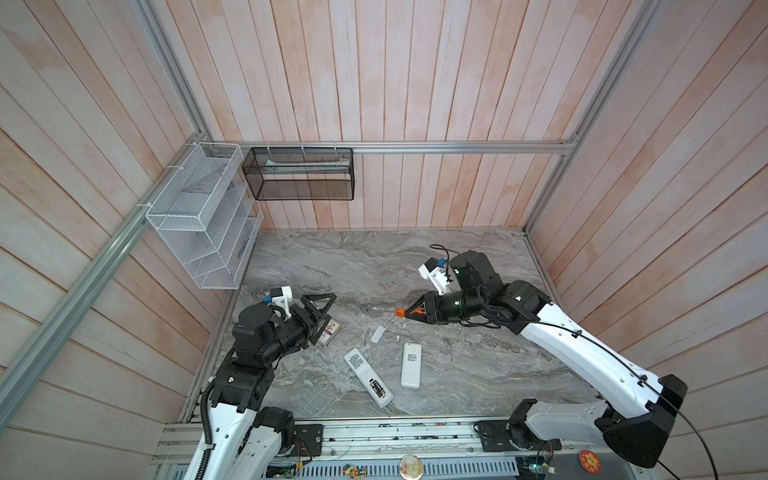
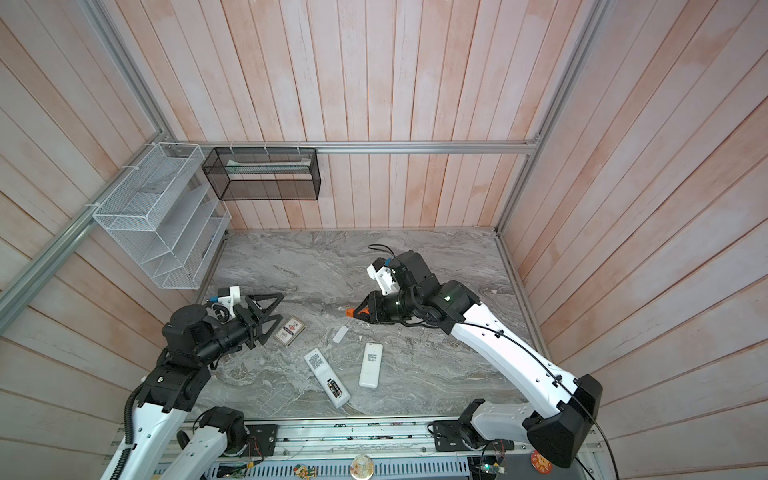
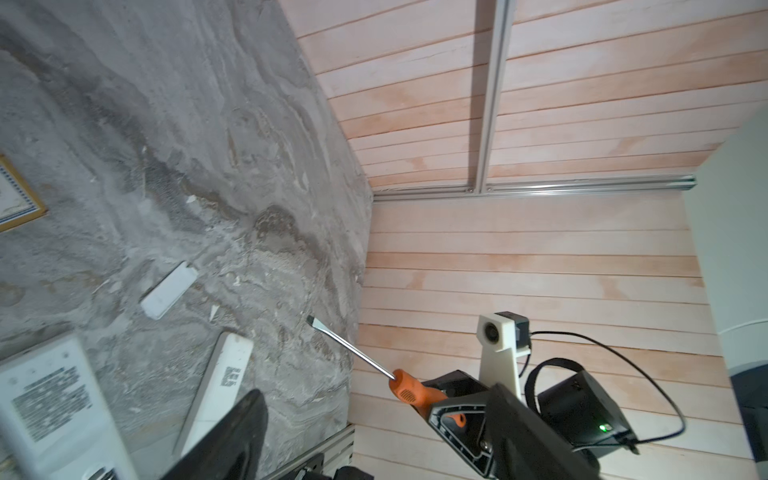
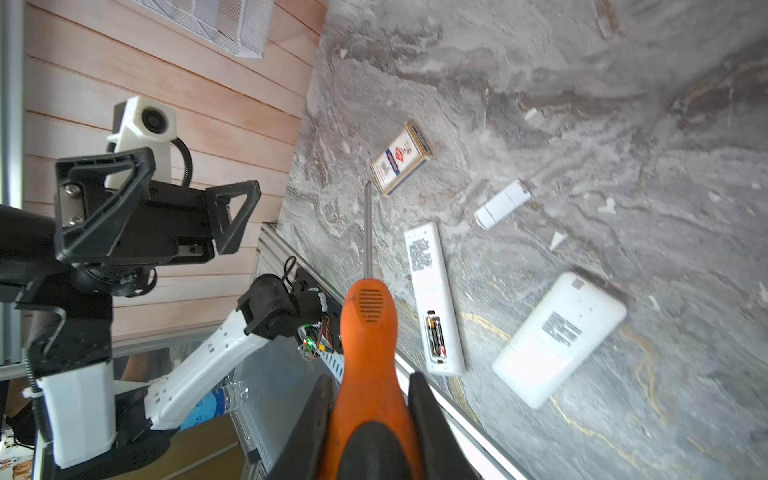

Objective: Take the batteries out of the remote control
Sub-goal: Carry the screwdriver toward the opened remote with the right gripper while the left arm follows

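1. The left arm is folded; the left gripper, jaws spread wide and empty, sits well apart from the screwdriver.
2. The right arm reaches inward; the right gripper clamps the screwdriver's handle.

Looking down from high overhead in both top views; low at the wrists, facing each other across the surface.

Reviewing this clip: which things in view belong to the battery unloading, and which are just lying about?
Job: black-and-gold cylindrical batteries in the open white plastic remote; loose white plastic cover; orange-handled flat screwdriver; second white remote, back closed (likely next).
Lying about: small white-and-blue card box; white wire wall rack; black mesh wall basket.
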